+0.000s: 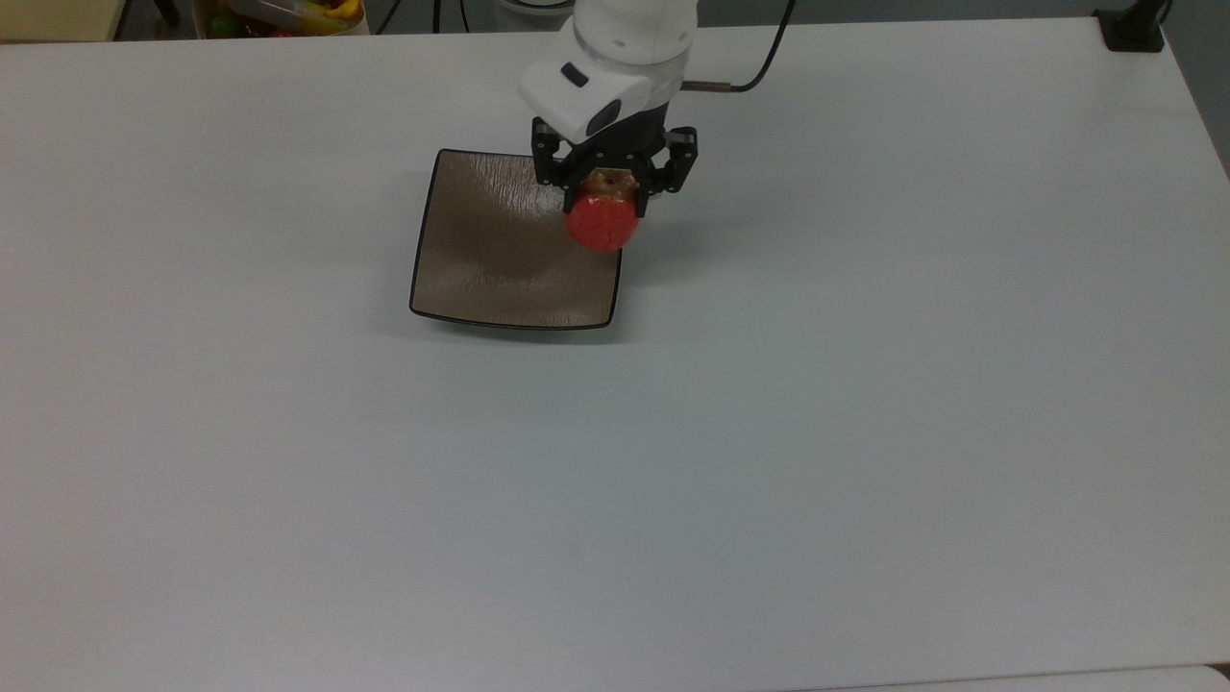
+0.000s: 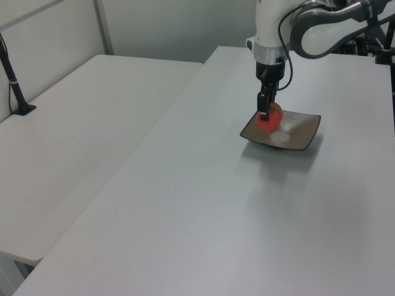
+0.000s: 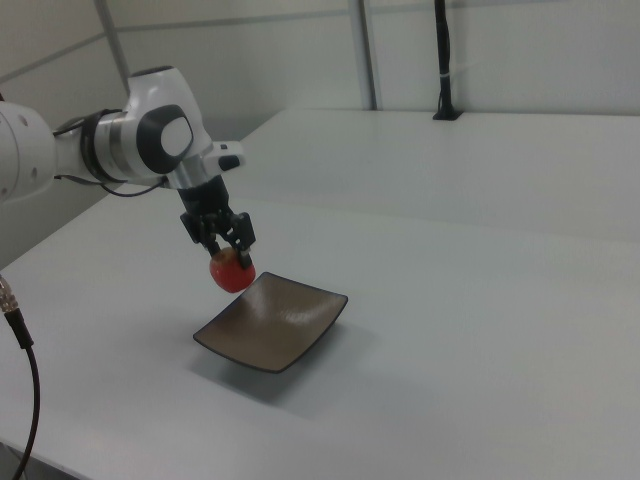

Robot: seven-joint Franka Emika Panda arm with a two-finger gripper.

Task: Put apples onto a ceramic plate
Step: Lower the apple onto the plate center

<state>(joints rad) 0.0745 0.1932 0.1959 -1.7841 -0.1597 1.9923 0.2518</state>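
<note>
the small round red apple (image 1: 602,223) with a pale yellowish dimple on its top is pinched between the two black fingers of my gripper (image 1: 608,192), and it hangs in the air, not touching anything under it. in the top view the apple is over the right edge of the square shallow glossy brown-grey ceramic plate (image 1: 500,250), near the upper right corner of this plate. in the right view the apple (image 3: 231,271) is clearly above the plate (image 3: 275,325), just over its far left corner, and my gripper (image 3: 224,245) holds it from above. in the left view the apple (image 2: 270,119) appears over the far part of the plate (image 2: 302,137), with my gripper (image 2: 265,113) pointing straight down on it.

the plate lies flat on the white table (image 1: 769,432), with its thin dark rim turned a little upward, and nothing lies in it. my white arm (image 1: 625,48) comes from the upper side of the top view, and a black cable (image 1: 759,67) runs beside it. in the upper left corner of the top view there is a container with colourful things (image 1: 288,14) behind the table edge; i cannot tell what they are.
</note>
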